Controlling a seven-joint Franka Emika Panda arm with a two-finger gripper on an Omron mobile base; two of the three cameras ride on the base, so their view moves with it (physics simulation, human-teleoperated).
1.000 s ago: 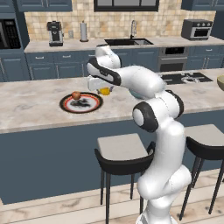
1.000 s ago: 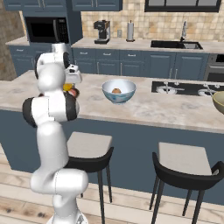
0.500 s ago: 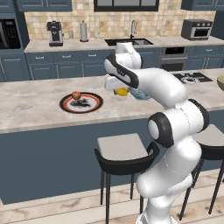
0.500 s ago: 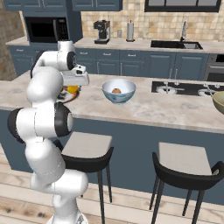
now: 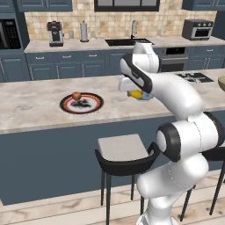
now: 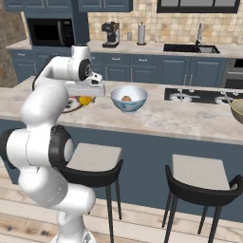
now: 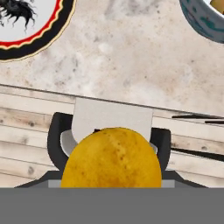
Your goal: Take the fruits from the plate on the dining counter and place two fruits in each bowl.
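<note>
The long dining counter with the beige marble-look top and dark blue base [image 5: 30, 105] carries everything in this job. On it sits the round flat plate with the dark rim, red ring and white middle [image 5: 81, 103], and 1 small reddish-brown round fruit [image 5: 76, 95] lies near the plate's far edge. To the side of the plate stands the deep light blue and white bowl [image 6: 129, 98], and 1 brownish round fruit [image 6: 126, 98] is already inside it. The olive yellow-green bowl [image 6: 237, 110] peeks in far along the counter, well apart from the blue one, and I cannot tell what is in it. The white arm's two-finger gripper [image 6: 86, 99] hangs over the counter between the plate and the blue bowl, and its fingers are pinching the small yellow-orange round fruit [image 7: 111, 158]. So it looks like 1 fruit is done, 1 is on its way, likely to the blue bowl, and at least 1 is waiting on the plate.
</note>
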